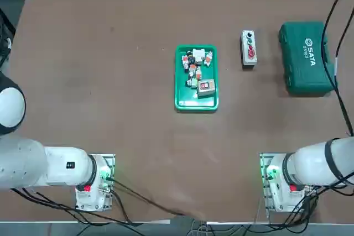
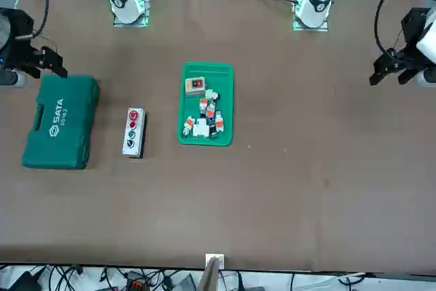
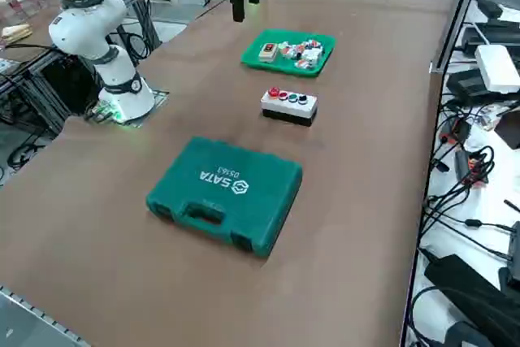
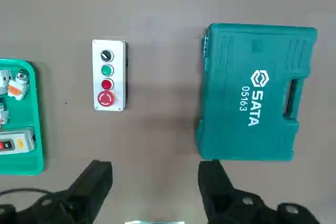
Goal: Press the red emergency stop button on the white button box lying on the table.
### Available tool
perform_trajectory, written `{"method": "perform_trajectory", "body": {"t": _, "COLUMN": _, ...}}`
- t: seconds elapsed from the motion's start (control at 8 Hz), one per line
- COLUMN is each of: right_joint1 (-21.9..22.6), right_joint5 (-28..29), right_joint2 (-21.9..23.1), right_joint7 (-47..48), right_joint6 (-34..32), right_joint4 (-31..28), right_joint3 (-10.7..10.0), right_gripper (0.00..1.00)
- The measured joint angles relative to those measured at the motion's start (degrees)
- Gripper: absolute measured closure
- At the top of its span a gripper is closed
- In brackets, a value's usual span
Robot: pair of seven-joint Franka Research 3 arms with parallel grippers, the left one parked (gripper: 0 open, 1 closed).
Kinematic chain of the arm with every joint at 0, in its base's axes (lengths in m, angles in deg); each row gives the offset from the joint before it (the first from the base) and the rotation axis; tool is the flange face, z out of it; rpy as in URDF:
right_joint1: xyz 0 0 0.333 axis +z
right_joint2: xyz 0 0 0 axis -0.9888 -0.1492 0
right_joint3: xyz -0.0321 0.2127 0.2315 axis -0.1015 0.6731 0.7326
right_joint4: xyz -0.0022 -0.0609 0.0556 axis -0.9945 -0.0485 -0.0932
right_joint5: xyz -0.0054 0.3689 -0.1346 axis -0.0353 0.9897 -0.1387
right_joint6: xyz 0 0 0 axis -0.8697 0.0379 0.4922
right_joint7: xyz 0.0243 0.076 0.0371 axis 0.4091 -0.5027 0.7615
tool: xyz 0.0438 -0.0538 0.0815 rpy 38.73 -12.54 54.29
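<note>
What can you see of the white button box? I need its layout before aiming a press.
The white button box is a narrow oblong lying flat on the table, between the green tray and the green case, touching neither. Its column holds dark, green, small red buttons, then the red emergency stop button. The right end effector hovers open, clear of it.

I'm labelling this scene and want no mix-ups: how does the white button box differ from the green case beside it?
The white button box is small, narrow and pale, while the green case is far larger, wider and teal. The box carries a column of buttons ending in the red emergency stop button; the case shows white SATA lettering and a handle recess. Both lie flat on the table, untouched, with the open right claw above.
</note>
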Motion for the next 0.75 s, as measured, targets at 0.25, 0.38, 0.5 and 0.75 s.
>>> {"method": "perform_trajectory", "body": {"t": 0.25, "right_joint1": 0.0, "right_joint5": 0.0, "right_joint2": 0.0, "right_joint7": 0.0, "right_joint6": 0.0, "right_joint4": 0.0, "right_joint3": 0.0, "right_gripper": 0.00}}
{"method": "perform_trajectory", "body": {"t": 0.38, "right_joint1": 0.0, "right_joint5": 0.0, "right_joint2": 0.0, "right_joint7": 0.0, "right_joint6": 0.0, "right_joint4": 0.0, "right_joint3": 0.0, "right_gripper": 0.00}}
{"method": "perform_trajectory", "body": {"t": 0.5, "right_joint1": 0.0, "right_joint5": 0.0, "right_joint2": 0.0, "right_joint7": 0.0, "right_joint6": 0.0, "right_joint4": 0.0, "right_joint3": 0.0, "right_gripper": 0.00}}
{"method": "perform_trajectory", "body": {"t": 0.75, "right_joint1": 0.0, "right_joint5": 0.0, "right_joint2": 0.0, "right_joint7": 0.0, "right_joint6": 0.0, "right_joint4": 0.0, "right_joint3": 0.0, "right_gripper": 0.00}}
